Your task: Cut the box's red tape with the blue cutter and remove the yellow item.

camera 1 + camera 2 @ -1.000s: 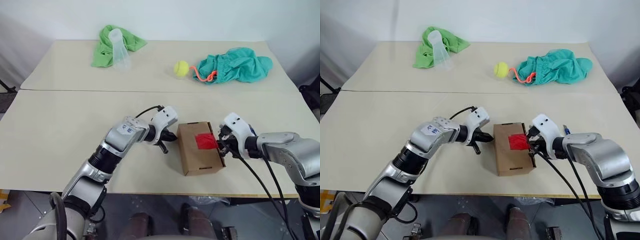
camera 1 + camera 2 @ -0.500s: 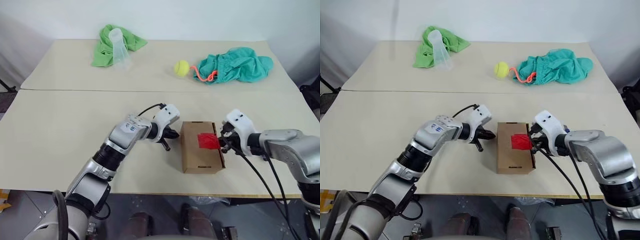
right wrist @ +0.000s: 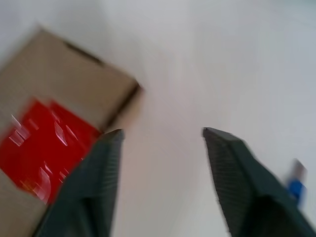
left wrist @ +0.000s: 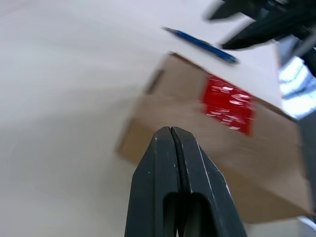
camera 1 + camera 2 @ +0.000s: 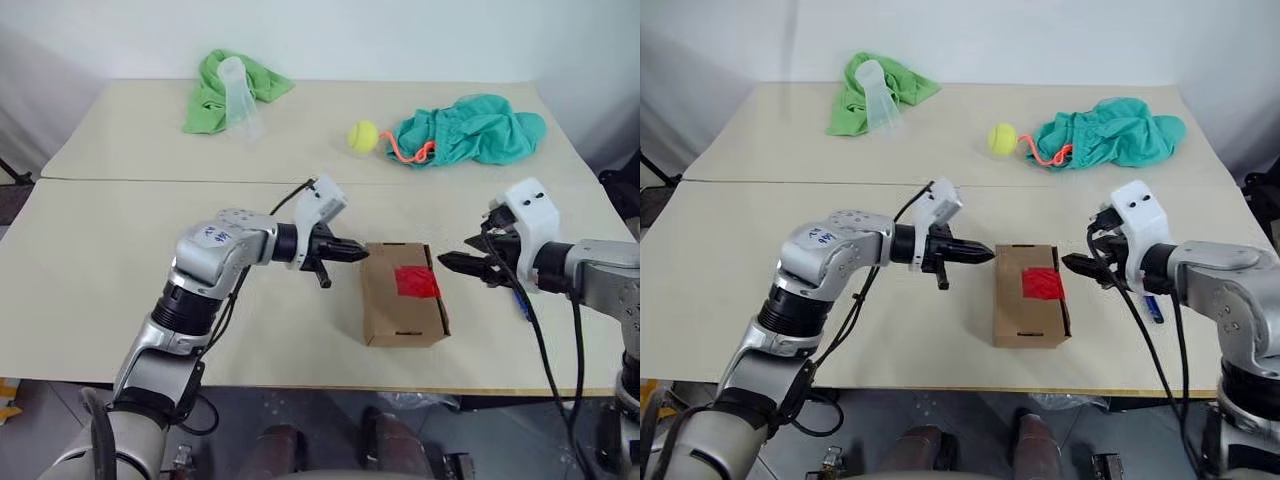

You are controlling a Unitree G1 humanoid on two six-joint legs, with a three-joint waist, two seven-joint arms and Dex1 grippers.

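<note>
Both pincers now lifted clear of the box [image 5: 402,307], where a second ago each pressed against a side of it. Left pincer [image 5: 358,254] clenched, empty, hovering just off the box's left edge. Right pincer [image 5: 450,262] newly spread open, grasping nothing, poised just off the right side. Box turned squarer on the counter [image 5: 120,270] than before, resting flat, flaps shut, red tape [image 5: 416,282] unbroken across the top near the right edge. Probably means the squaring-up is done and the cutter comes next. Cutter [image 5: 1151,306] lying on the counter just right of the box, partly hidden behind the right arm; seen in the left wrist view as a slim blue pen-like stick [image 4: 200,44] beyond the box. Yellow item presumably still sealed inside. Box: matte brown corrugated card, crisp rectangular edges, a small slot in the near side. Tape: glossy, crinkled, catching glints of light. Farther back: fuzzy tennis ball [image 5: 362,136], rumpled teal cloth [image 5: 470,130] with an orange-pink cord [image 5: 405,154], soft green cloth [image 5: 215,95] under a clear plastic cup [image 5: 238,98].
</note>
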